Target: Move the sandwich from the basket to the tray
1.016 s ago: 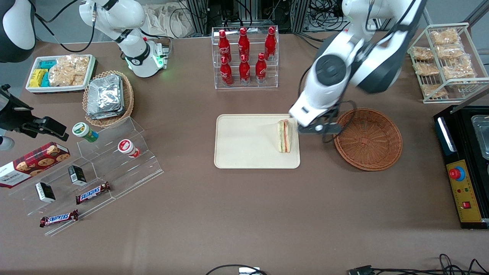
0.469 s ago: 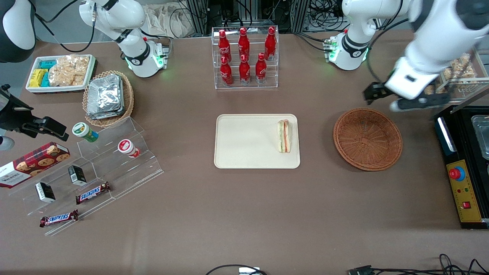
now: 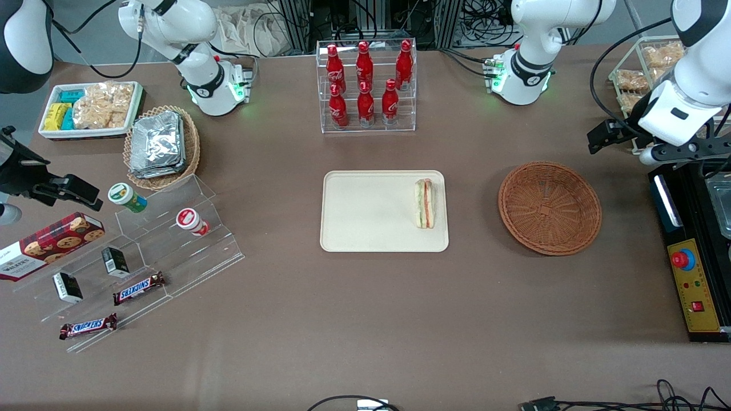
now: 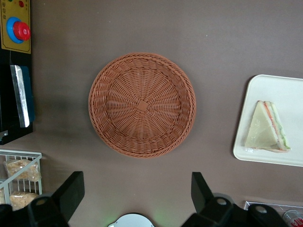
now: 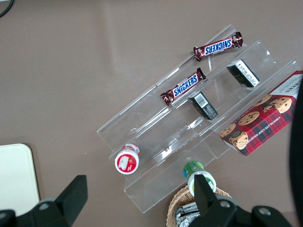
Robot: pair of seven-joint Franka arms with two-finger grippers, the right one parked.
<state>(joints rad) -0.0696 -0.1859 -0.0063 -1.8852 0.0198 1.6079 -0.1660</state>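
The wrapped sandwich (image 3: 424, 203) (image 4: 267, 127) lies on the cream tray (image 3: 371, 211) (image 4: 289, 94), close to the tray edge nearest the basket. The reddish-brown wicker basket (image 3: 549, 207) (image 4: 142, 104) holds nothing and sits beside the tray, toward the working arm's end of the table. My gripper (image 3: 685, 151) (image 4: 136, 194) hangs open and holds nothing. It is high above the table, farther from the front camera than the basket and well apart from it and from the sandwich.
A wire rack of snack bags (image 3: 662, 85) (image 4: 19, 182) and a black control box with a red button (image 3: 691, 268) (image 4: 16, 71) stand near my gripper. A clear rack of red bottles (image 3: 365, 85) stands farther back than the tray. Acrylic steps with candy bars (image 3: 137, 257) lie toward the parked arm's end.
My gripper left the tray edge beside the sandwich, rose, and swung over the basket toward the working arm's end of the table. The sandwich stayed on the tray.
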